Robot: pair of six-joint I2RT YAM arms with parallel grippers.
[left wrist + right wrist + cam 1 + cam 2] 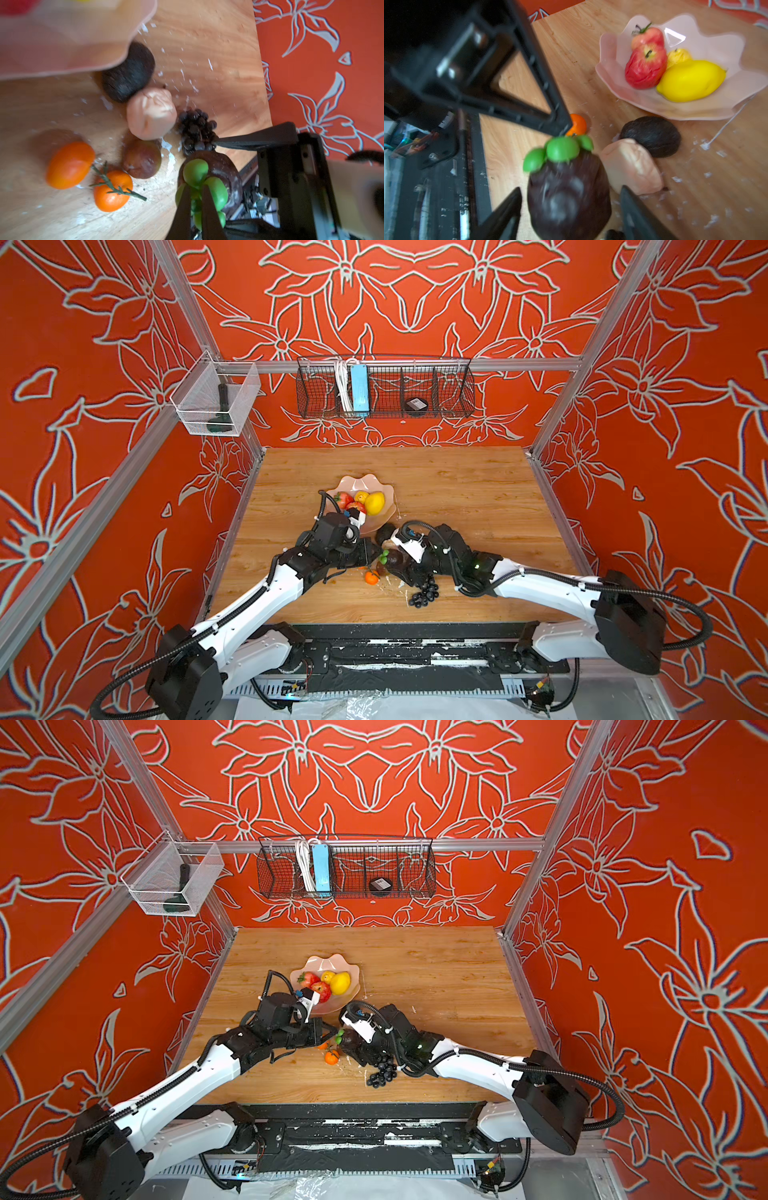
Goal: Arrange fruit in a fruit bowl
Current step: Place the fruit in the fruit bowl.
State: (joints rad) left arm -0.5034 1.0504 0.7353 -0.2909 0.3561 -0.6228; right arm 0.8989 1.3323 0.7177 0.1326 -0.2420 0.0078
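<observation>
In both top views the work is crowded just beside the shallow pale pink scalloped bowl (360, 482), which holds a yellow lemon (375, 502) and red pieces. That crowding is your hazard. A hasty swing could scatter the small toy orange (371, 577) or the dark purple grape bunch (424, 594), or knock the bowl's near rim. The dark maroon round fruit with the green leafy cap (394, 561) lies outside the bowl, near its front edge.

From the left wrist, your left gripper (195, 188) is clenched on the green cap alone, not the body. I judge that narrow hold could slip, or let the fruit swing and drop. The body sits just beyond the fingertips. You cannot tell whether it is clear of the wooden tabletop (218, 52).

From the right wrist, your right gripper (570, 194) stands released, jaws wide on either side of the maroon body with a gap on each side. Pull back crookedly and a finger could clip the fruit. It could also shove the cream lumpy piece (633, 166), just beside it, into the dark rough avocado (652, 135).
</observation>
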